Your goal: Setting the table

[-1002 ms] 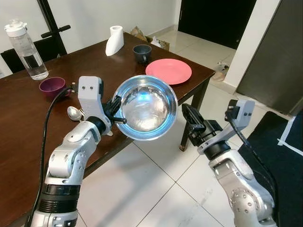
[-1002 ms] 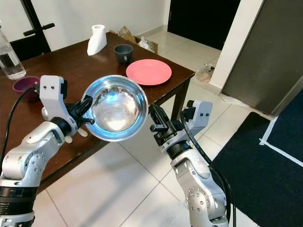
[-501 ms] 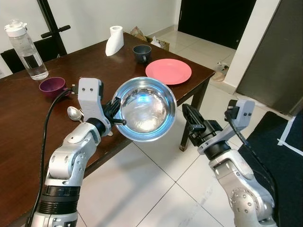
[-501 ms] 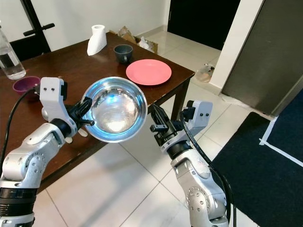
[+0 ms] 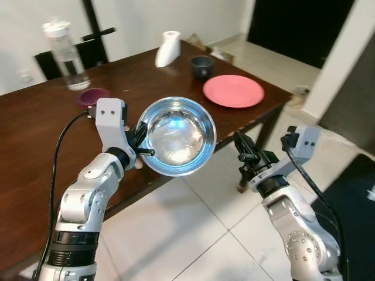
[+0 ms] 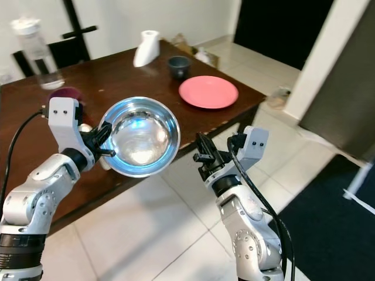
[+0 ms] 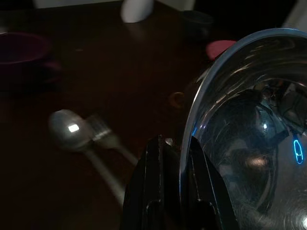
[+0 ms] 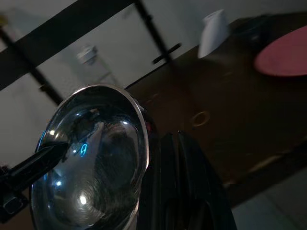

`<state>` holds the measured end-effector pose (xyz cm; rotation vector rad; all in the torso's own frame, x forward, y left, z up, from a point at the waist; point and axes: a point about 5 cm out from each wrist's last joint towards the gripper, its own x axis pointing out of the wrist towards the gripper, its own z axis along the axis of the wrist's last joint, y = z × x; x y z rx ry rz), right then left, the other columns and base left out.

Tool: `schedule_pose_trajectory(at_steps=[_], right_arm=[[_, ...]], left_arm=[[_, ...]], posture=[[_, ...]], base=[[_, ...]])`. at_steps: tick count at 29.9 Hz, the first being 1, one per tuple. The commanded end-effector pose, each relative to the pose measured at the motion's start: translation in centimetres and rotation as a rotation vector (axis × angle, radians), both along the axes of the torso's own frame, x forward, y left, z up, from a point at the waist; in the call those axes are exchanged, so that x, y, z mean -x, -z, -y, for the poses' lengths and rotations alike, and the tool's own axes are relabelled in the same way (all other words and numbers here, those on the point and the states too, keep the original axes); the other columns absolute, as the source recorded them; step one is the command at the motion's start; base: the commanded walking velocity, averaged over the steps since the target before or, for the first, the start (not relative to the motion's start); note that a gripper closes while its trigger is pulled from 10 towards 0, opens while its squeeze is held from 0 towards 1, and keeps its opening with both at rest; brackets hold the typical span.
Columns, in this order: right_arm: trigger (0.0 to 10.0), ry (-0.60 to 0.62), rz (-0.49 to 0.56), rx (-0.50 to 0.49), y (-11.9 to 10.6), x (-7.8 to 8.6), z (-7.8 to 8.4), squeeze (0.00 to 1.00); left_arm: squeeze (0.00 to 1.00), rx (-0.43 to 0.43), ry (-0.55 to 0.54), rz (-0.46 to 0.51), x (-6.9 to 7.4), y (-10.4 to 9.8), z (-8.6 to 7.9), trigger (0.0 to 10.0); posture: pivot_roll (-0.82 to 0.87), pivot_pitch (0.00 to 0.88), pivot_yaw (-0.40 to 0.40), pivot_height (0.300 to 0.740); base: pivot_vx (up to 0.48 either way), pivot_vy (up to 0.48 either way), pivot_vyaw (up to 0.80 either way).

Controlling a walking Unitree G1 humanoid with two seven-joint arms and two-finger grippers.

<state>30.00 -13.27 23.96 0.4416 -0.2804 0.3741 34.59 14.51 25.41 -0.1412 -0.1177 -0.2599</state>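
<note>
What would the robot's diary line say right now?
left tool: shut on steel bowl rim | bowl: tilted, above table edge | right tool: shut, empty

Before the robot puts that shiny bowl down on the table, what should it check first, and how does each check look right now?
1. Grip on the steel bowl: the left gripper pinches its rim, one finger on each side in the left wrist view. Ok.
2. Bowl level: it is tilted, its opening facing the camera. Not ok.
3. Bowl over the table: it hangs past the near edge, over the floor tiles. Not ok.
4. Right gripper out of the way: beside the bowl, apart from it, holding nothing. Ok.
5. Free landing spot: bare wood lies between the pink plate and the spoon. Ok.
</note>
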Motion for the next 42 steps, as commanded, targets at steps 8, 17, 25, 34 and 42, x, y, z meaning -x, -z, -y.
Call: schedule_pose_trajectory(at_steps=[8, 17, 25, 34, 42], right_arm=[[10.0, 0.003, -0.012, -0.019, 0.31, 0.0, -0.07, 0.0], [10.0, 0.006, -0.007, -0.021, 0.26, 0.06, -0.01, 0.0], [10.0, 0.011, -0.008, -0.022, 0.3, 0.12, 0.04, 0.0], [10.0, 0.01, -0.006, -0.023, 0.3, 0.12, 0.02, 0.0], [10.0, 0.005, -0.007, -0.024, 0.31, 0.14, -0.05, 0.0]], left_arm=[[0.0, -0.005, -0.011, -0.008, -0.01, 0.21, -0.24, 10.0], [0.0, -0.009, -0.012, -0.012, -0.1, 0.24, -0.2, 10.0], [0.0, -0.011, -0.011, -0.016, -0.12, 0.28, -0.22, 10.0], [0.0, -0.013, -0.011, -0.018, -0.17, 0.3, -0.22, 10.0], [0.0, -0.014, -0.013, -0.02, -0.15, 0.31, -0.23, 10.0]], posture=[[0.03, 0.143, 0.112, 0.74], [0.03, 0.144, 0.117, 0.74], [0.03, 0.146, 0.12, 0.74], [0.03, 0.147, 0.12, 0.74], [0.03, 0.149, 0.12, 0.74]], base=[[0.0, 0.0, 0.79], [0.0, 0.0, 0.79], [0.0, 0.0, 0.79], [0.0, 0.0, 0.79], [0.0, 0.0, 0.79]])
